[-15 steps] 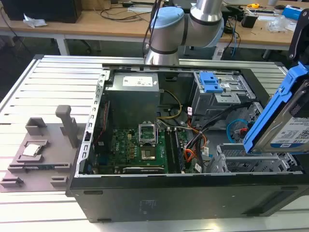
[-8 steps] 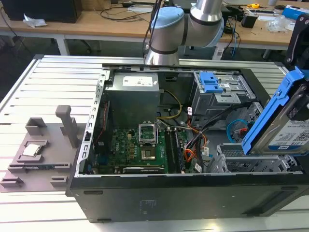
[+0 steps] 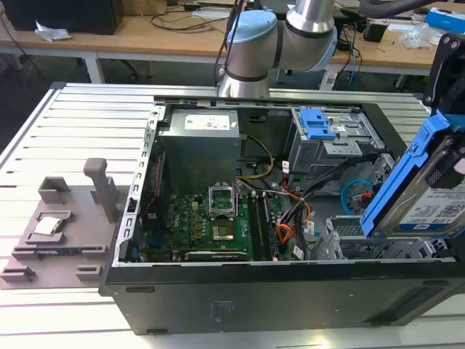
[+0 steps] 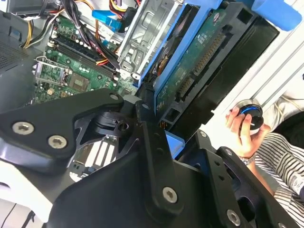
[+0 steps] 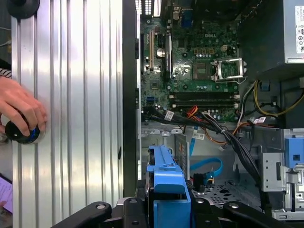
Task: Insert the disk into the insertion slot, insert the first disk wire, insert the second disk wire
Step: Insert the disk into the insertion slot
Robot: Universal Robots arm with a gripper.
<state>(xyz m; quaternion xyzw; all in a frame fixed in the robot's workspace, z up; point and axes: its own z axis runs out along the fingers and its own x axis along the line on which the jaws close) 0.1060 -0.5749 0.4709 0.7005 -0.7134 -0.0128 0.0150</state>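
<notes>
The hand [image 5: 167,195] is closed on the disk [image 3: 429,200], its black fingers pressing the bright blue carrier [image 3: 396,182] from both sides. In the exterior view the disk hangs steeply tilted at that view's right, label facing outward, over the open computer case [image 3: 254,294]. Its lower edge sits close above the insertion slot [image 3: 349,243], the low grey perforated cage at the case's near right corner; I cannot tell whether the two touch. The disk is not lying inside the cage. In the second wrist view the disk's green circuit board [image 4: 190,71] faces the camera, framed by the blue plastic. Behind the low cage stands a taller grey cage [image 3: 345,145] with a blue latch [image 3: 316,123]. A looped blue cable [image 3: 352,196] lies between the two cages, beside a bundle of black, orange and yellow wires [image 3: 290,211]. The green motherboard [image 3: 211,225] covers the case floor, with the grey power supply [image 3: 203,138] at the far side. The case lies on a ribbed aluminium table [image 3: 73,123], and a grey moulded fixture [image 3: 65,218] sits on the table at the exterior view's left. In both wrist views a person's fingers [image 5: 21,107] rest on a round black knob [image 5: 19,134] with a blue ring on the table, and a striped sleeve [image 4: 280,161] shows in the second wrist view.
</notes>
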